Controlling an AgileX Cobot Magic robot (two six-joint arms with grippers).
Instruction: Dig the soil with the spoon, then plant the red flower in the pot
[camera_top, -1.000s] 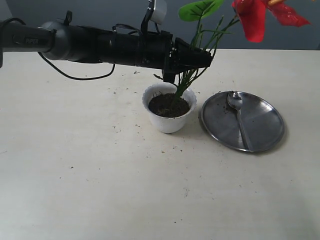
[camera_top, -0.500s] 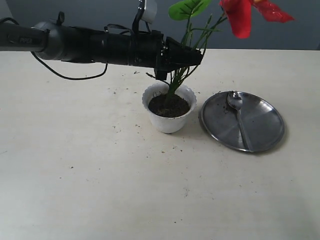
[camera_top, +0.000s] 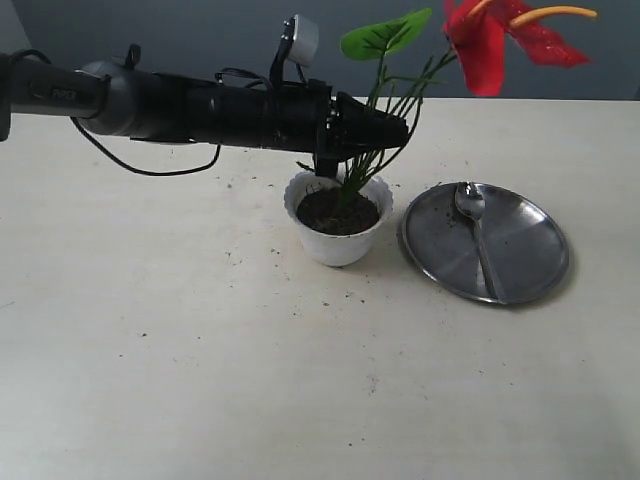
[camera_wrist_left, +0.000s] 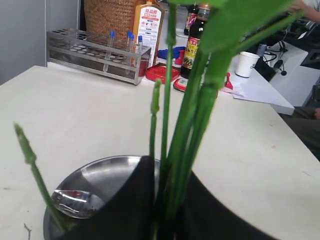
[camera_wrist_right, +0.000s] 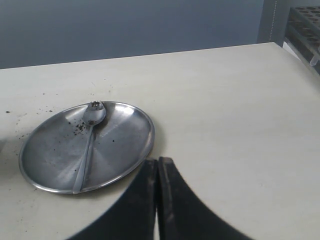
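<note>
Red flower (camera_top: 487, 48) stems seemingly in soil (camera_top: 336, 213)

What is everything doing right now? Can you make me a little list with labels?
left gripper: shut on the red flower's green stems, above the pot
red flower: upright, stem ends reaching down to the soil
pot: white, standing on the table, beside the steel plate
soil: dark, inside the pot; a few crumbs scattered on the table
spoon: lying on the steel plate, nobody holding it
right gripper: shut, holding nothing, near the plate
</note>
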